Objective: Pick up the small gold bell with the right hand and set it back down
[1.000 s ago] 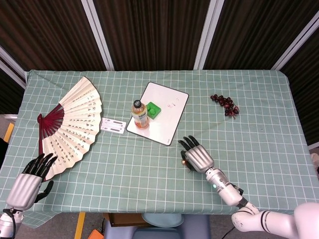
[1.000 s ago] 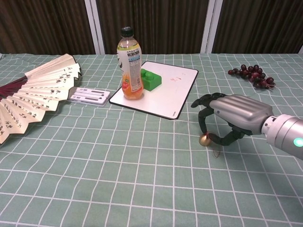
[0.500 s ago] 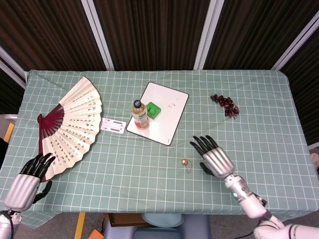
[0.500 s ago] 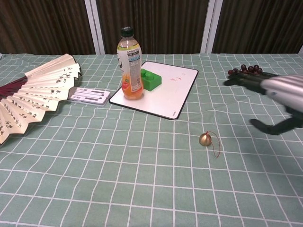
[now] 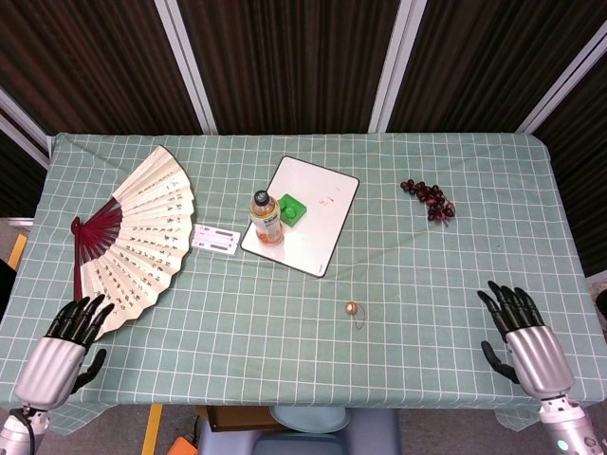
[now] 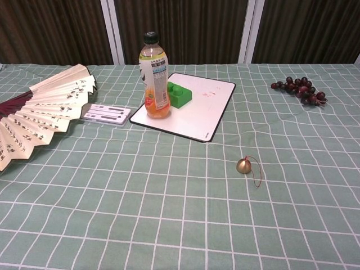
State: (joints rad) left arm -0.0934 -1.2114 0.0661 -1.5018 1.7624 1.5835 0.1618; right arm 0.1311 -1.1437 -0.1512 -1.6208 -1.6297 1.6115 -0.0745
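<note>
The small gold bell rests on the green checked tablecloth, its thin red cord trailing to the right. Nothing touches it. My right hand hovers at the table's near right edge, well to the right of the bell, fingers spread and empty. My left hand is at the near left corner, fingers apart and holding nothing, just below the fan. Neither hand shows in the chest view.
A white board carries a juice bottle and a green block. An open paper fan lies at the left, a white strip beside it. Dark grapes lie at the back right.
My right hand let go of the bell and drew back right toward the near table edge, leaving the chest view. The bell stays on the cloth. The left hand barely moved.
</note>
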